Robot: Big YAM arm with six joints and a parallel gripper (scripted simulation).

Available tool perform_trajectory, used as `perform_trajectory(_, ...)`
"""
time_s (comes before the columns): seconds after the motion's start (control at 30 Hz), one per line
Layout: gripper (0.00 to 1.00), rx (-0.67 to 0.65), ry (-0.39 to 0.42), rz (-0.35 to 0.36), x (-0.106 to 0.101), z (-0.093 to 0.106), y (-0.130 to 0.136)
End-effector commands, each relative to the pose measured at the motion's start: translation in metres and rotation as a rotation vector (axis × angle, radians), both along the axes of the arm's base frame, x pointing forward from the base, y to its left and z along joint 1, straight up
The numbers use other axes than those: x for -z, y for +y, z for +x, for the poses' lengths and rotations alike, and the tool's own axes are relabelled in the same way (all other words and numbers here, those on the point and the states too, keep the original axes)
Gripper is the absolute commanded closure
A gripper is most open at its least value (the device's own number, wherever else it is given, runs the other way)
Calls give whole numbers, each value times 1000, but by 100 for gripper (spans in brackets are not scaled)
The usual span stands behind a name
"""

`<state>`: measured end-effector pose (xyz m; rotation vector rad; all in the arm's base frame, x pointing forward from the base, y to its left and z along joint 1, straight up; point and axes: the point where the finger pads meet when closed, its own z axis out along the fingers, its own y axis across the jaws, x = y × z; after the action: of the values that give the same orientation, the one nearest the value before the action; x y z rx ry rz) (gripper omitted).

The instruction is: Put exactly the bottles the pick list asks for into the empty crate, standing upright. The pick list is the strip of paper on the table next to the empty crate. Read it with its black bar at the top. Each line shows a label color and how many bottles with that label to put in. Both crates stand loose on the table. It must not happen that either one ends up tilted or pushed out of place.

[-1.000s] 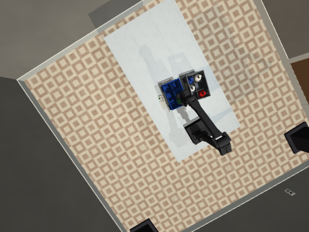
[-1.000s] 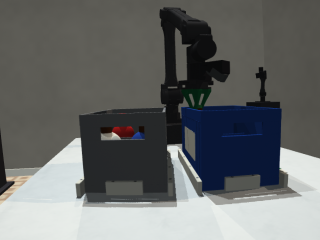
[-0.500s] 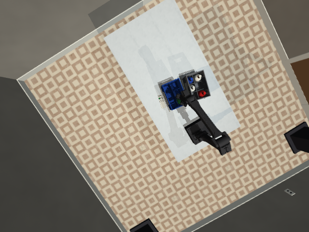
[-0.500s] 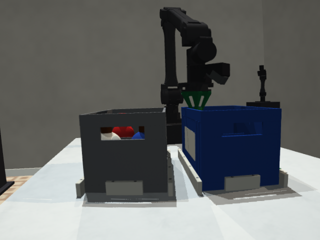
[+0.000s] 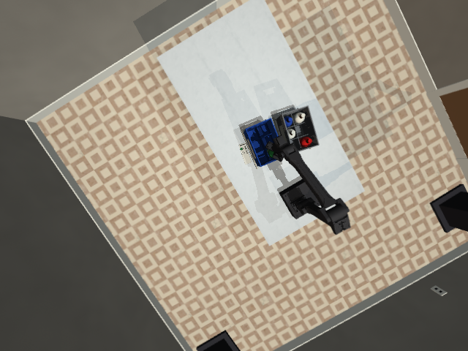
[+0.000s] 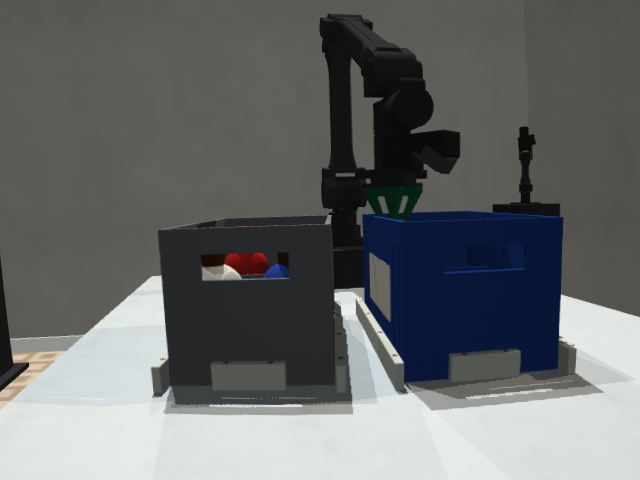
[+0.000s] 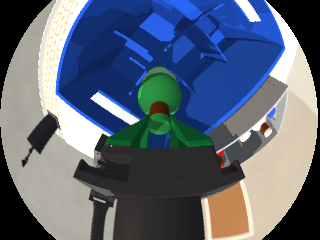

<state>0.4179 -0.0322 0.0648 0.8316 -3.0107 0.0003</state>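
Observation:
My gripper (image 5: 271,151) (image 6: 394,219) (image 7: 159,118) is shut on the neck of a green bottle (image 7: 160,94). The bottle hangs upright inside the blue crate (image 5: 250,143) (image 6: 480,310) (image 7: 240,75), near one corner; its base is hidden. No other bottle shows in that crate. The dark grey crate (image 5: 314,126) (image 6: 248,320) (image 7: 250,107) holds a red bottle (image 5: 306,141) (image 6: 246,263), a blue bottle (image 5: 288,121) (image 6: 277,272) and two white bottles, one near the outer corner (image 5: 300,117) and one nearer the middle. The pick list (image 5: 246,153) lies beside the blue crate, too small to read.
Pale rails (image 6: 379,345) stand along the crates' lower sides. The two crates stand close side by side, with a narrow gap. Dividers show inside the blue crate. The arm's base (image 5: 292,199) stands on the table near the crates.

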Motion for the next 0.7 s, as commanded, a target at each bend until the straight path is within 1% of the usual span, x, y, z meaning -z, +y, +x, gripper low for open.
perform_trajectory(0.0, 100, -3, -82, 0, -21, 27, 0)
perform_trajectory(0.03, 100, -3, -76, 0, -18, 25, 0)
perform_trajectory(0.17, 100, -3, -77, 0, -18, 22, 0)
perform_trajectory(0.2, 100, -3, -81, 0, -18, 25, 0)
perform_trajectory(0.3, 100, -3, -69, 1, -13, 21, 0)
perform_trajectory(0.33, 100, -3, -83, 0, -18, 25, 0)
perform_trajectory(0.4, 100, -3, -92, -1, -22, 29, -1)
perform_trajectory(0.67, 100, -3, -89, -1, -21, 28, -1)
